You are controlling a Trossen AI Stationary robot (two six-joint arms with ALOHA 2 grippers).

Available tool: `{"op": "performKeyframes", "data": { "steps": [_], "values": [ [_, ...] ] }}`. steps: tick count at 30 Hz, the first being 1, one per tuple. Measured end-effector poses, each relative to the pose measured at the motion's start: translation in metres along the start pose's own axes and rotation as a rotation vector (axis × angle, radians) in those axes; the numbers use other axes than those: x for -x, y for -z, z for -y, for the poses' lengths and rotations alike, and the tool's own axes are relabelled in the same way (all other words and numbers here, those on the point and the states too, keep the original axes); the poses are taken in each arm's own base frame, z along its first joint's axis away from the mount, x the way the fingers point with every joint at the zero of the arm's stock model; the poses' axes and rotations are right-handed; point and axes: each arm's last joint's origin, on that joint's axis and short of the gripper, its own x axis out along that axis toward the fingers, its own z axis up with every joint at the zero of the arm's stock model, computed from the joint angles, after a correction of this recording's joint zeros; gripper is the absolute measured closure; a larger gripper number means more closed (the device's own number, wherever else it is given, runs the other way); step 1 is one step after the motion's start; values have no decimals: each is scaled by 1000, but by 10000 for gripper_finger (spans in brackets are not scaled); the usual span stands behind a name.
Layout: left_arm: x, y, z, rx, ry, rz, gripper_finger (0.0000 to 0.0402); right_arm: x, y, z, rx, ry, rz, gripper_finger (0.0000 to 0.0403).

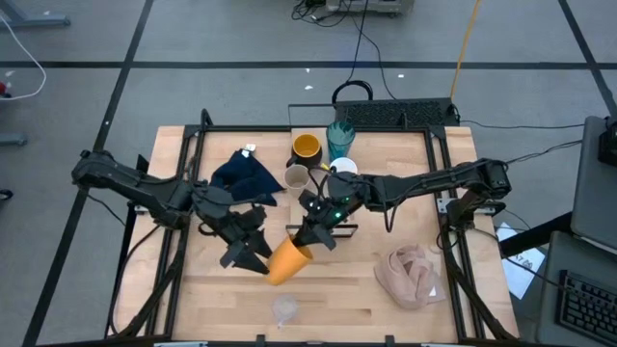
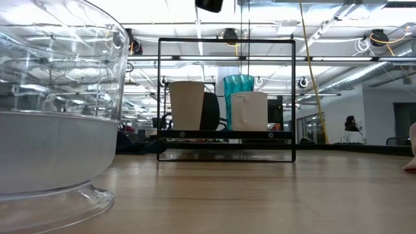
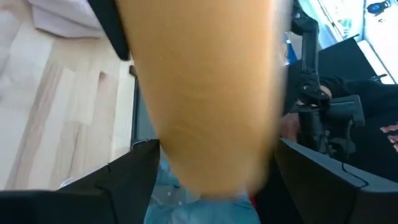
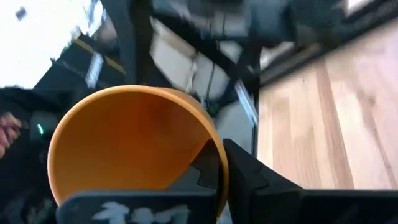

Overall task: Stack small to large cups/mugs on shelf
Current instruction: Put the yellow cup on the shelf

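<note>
We are passing the small orange cup (image 1: pixel 287 261) mid-counter: left gripper (image 1: pixel 258 258) fingers grasping its body, right gripper (image 1: pixel 314 234) fingers clenched on its rim. Next, we judge, one must release.

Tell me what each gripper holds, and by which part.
The orange cup: right gripper pinches its rim; left gripper spans its body.

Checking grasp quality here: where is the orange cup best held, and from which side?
By its wall, fingers straddling the round body from both sides. The orange cup lies tilted off the table, its open mouth toward the right gripper, which pinches the rim. The left gripper comes from the cup's left, spanning the smooth, handle-free wall, probably the steadier hold.
</note>
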Motion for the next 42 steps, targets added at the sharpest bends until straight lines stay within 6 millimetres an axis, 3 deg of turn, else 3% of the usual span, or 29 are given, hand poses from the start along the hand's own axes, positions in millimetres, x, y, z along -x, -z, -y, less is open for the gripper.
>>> {"op": "performKeyframes", "data": {
  "steps": [16, 28, 42],
  "values": [
    [-6, -10, -4, -4, 74, 1, 87, 0, -1, -5, -30, -41, 0, 403],
    [-6, -8, -3, 45, 139, -101, 79, -23, 4, 12, -89, -173, -77, 403],
    [-6, -5, -2, 54, 136, -121, 88, -17, -6, 20, -91, -149, -24, 403]
  ]
}}
